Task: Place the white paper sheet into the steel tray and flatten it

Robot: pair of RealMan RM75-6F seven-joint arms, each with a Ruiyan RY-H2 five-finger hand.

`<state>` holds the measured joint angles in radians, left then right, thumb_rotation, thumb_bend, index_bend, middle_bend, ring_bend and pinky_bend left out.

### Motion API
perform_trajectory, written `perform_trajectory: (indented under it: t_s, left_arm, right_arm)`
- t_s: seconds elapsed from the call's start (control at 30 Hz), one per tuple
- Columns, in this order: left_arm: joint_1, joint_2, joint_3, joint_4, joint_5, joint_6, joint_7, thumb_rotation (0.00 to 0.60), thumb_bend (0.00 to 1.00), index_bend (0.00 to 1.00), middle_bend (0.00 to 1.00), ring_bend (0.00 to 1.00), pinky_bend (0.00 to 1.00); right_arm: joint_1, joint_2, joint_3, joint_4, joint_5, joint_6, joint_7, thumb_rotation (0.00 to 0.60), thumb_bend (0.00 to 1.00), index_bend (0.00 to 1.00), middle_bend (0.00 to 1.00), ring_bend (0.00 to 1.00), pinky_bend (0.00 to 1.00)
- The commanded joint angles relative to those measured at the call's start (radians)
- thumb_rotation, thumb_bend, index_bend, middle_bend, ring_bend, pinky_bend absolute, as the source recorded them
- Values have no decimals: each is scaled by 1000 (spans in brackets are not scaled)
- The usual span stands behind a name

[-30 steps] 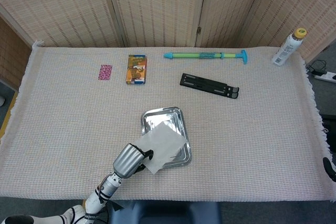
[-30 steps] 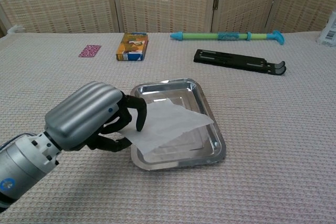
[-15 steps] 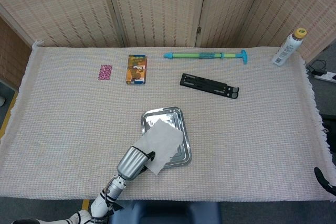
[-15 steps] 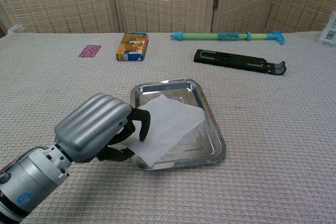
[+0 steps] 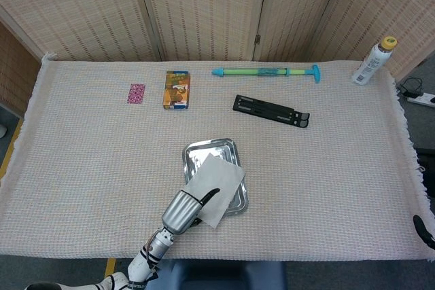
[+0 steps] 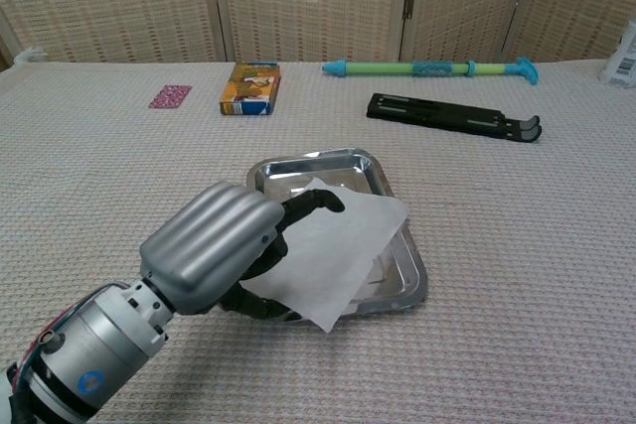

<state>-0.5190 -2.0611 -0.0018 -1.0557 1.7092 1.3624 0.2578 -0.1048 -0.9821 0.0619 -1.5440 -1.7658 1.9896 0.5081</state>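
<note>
A: Start with the big stuff. What's laid out?

B: A table (image 5: 340,188) under a woven cloth, with the steel tray (image 6: 393,276) near its front edge. Along the back sit a black folding stand (image 5: 270,111), a green and blue tube (image 5: 265,71), a small printed box (image 5: 177,89), a pink packet (image 5: 136,93), and a white bottle (image 5: 373,60) at the far right corner. Those are well apart from the tray and look to be no part of the job.

A: And the paper?

B: The white paper sheet (image 6: 343,245) lies tilted over the tray. Its far part covers the middle of the tray, but its near corner hangs out past the front rim, so it isn't lying flat inside yet.

A: Which hand has it?

B: The left hand (image 6: 214,250), coming in from the near left of the tray. Its fingers (image 6: 313,203) are curled around the sheet's left edge, one over the top and the others underneath, but they are loosening their pinch on the paper. I'd say it is opening to release the sheet onto the tray.

A: So the sheet sits where, relative to the hand?

B: Just to the right of it and slightly beyond, spreading away from the knuckles across the tray.

A: The right hand?

B: Neither view shows it clearly; only a dark sliver appears at the head view's right edge.
</note>
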Motion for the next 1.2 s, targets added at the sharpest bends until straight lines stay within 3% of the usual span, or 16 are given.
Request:
perform_trajectory:
  t_s: [0.03, 0.53, 0.87, 1.2]
  left_arm:
    - [0, 2, 6, -14, 5, 0, 12, 600, 238, 203, 1000, 1000, 1000]
    - [10, 27, 31, -151, -21, -80, 149, 600, 230, 213, 1000, 1000, 1000]
    - [-34, 18, -34, -123, -46, -117, 103, 600, 188, 168, 1000, 1000, 1000]
    - [-12, 122, -27, -337, -187, -243, 227, 600, 153, 127, 1000, 1000, 1000]
  right_arm:
    - [1, -2, 2, -3, 4, -1, -3, 600, 403, 0, 0, 0, 0]
    - [-4, -4, -10, -14, -20, 9, -5, 600, 402, 0, 0, 0, 0]
    - [-3, -3, 5, -9, 20, 7, 23, 600, 403, 0, 0, 0, 0]
    - [0, -12, 0, -17, 5, -2, -6, 600, 402, 0, 0, 0, 0]
